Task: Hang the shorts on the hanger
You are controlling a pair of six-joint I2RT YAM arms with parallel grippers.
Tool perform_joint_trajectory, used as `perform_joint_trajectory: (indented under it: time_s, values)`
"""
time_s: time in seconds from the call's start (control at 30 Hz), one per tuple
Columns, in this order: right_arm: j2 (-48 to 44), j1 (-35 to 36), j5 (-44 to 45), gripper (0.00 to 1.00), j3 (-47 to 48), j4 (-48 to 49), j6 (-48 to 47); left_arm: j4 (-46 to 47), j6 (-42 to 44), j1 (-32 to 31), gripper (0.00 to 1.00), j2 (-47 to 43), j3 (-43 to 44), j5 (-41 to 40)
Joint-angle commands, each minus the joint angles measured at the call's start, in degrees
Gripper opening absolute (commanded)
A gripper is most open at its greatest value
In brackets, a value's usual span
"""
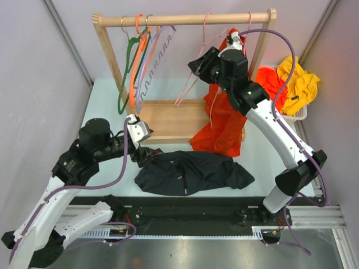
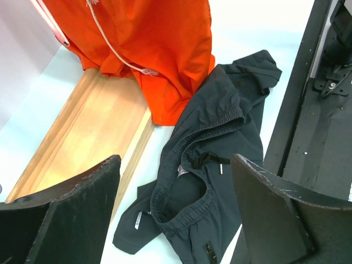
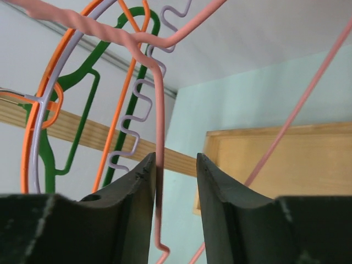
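Left tool (image 2: 176,162) spread wide above crumpled dark shorts (image 2: 220,126) on pale table (image 2: 247,27); orange garment (image 2: 159,49) just beside, draping wooden base (image 2: 93,137).

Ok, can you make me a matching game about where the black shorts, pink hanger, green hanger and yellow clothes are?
1 black shorts
2 pink hanger
3 green hanger
4 yellow clothes

A between the right gripper's fingers
B piled at the far right
C lying on the table
D on the rail's left end

Pairs: 1-C, 2-A, 3-D, 4-B
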Motion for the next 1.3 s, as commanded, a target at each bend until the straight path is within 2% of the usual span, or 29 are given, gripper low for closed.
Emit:
perform_joint_trajectory:
  time_s: [0.0, 0.03, 0.13, 0.23, 0.57, 0.77, 0.97, 1.0, 1.07, 1.17, 1.2, 1.27]
  values:
    - [1.47, -0.97, -6.73, 0.35, 3.12, 5.4, 5.29, 0.44, 1.41, 0.44, 0.85, -1.15, -1.01, -0.62]
    - [1.56, -0.97, -7.17, 0.26, 3.3, 5.57, 5.21, 0.27, 1.32, 0.44, 0.85, -1.33, -1.1, -0.8]
    - [1.04, -1.06, -7.26, 0.09, 3.31, 6.01, 4.33, -0.26, 2.2, 0.44, 0.85, -1.94, -1.88, -1.06]
    - [-0.46, -1.15, -7.53, 0.0, 2.17, 7.58, 3.45, -0.52, 2.64, 0.44, 0.85, -2.82, -3.38, -1.24]
    - [-7.22, -0.44, -12.18, 0.0, -5.21, 14.62, -0.51, -0.61, 3.34, 0.44, 0.86, -1.6, -5.84, -0.18]
    - [-13.02, -0.01, -22.53, 0.0, -13.82, 15.15, -2.7, -0.44, 3.79, 0.44, 0.89, -1.68, -7.16, 0.52]
    - [-14.78, 0.0, -41.34, 0.0, -17.35, 4.1, -14.37, 0.88, 3.61, 0.44, 0.93, -3.43, -10.23, 3.59]
    - [-15.13, 0.0, -45.11, 0.0, -17.52, -0.45, -16.4, 1.14, 3.7, 0.35, 0.93, -3.61, -10.85, 3.94]
    - [-16.53, -0.27, -50.03, 0.0, -17.79, -5.39, -23.86, 1.93, 4.31, 0.44, 0.94, -5.1, -12.95, 4.56]
    - [-18.73, -0.62, -53.49, 0.0, -18.58, -16.02, -33.8, 2.64, 6.76, 0.44, 0.99, -8.0, -16.2, 5.26]
    - [-20.05, -0.62, -53.75, 0.0, -18.84, -22.23, -36.6, 1.94, 8.43, 0.44, 1.0, -8.71, -17.26, 5.88]
    - [-21.72, -0.71, -54.28, 0.0, -20.33, -28.06, -42.85, 1.24, 13.35, 0.44, 1.0, -11.77, -20.5, 6.32]
